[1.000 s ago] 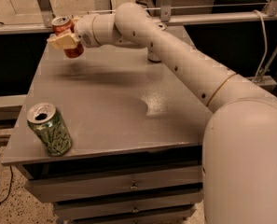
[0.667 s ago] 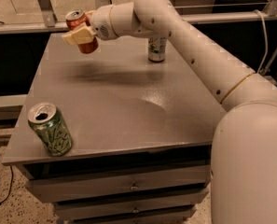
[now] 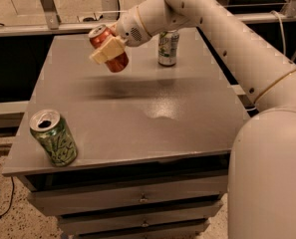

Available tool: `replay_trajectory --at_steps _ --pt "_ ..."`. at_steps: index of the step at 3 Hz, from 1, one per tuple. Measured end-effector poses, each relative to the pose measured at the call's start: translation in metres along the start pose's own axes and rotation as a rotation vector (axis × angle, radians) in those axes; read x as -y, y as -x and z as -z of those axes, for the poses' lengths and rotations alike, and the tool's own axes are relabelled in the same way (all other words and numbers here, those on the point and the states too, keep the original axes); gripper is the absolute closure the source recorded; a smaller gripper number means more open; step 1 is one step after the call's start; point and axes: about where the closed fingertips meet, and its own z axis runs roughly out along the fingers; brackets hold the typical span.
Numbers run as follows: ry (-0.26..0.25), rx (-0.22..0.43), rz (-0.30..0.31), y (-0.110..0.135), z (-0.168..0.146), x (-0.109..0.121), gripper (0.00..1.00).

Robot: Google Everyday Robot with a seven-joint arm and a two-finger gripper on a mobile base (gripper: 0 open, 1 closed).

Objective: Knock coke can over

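white robot arm [image 3: 222, 44] sweeps from the lower right corner up to the top left, over a grey table [image 3: 137, 118] with drawers [image 3: 142, 199] beneath. green can [image 3: 54, 138] stands upright at the table's near left corner, as before. silver-white can [image 3: 167, 48] stands upright near the far edge; it was hidden behind the arm a second ago. coke can [image 3: 119, 61] hangs tilted in the air above the far left part of the table, silver top up and to the left, clear of the surface. it is now further right and slightly lower than earlier. a soft shadow [image 3: 112, 87] lies below it. gripper [image 3: 106, 49] has its jaws closed on the coke can, one beige finger [image 3: 102, 53] across its front.
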Motion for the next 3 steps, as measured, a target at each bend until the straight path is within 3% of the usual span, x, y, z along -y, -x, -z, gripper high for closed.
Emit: replay_trajectory --at_steps 2,3 --pt "0.114 -0.363 0.032 -0.041 0.020 -0.041 1.00" --pt "0.157 -0.481 0.074 -0.048 0.013 -0.055 0.83"
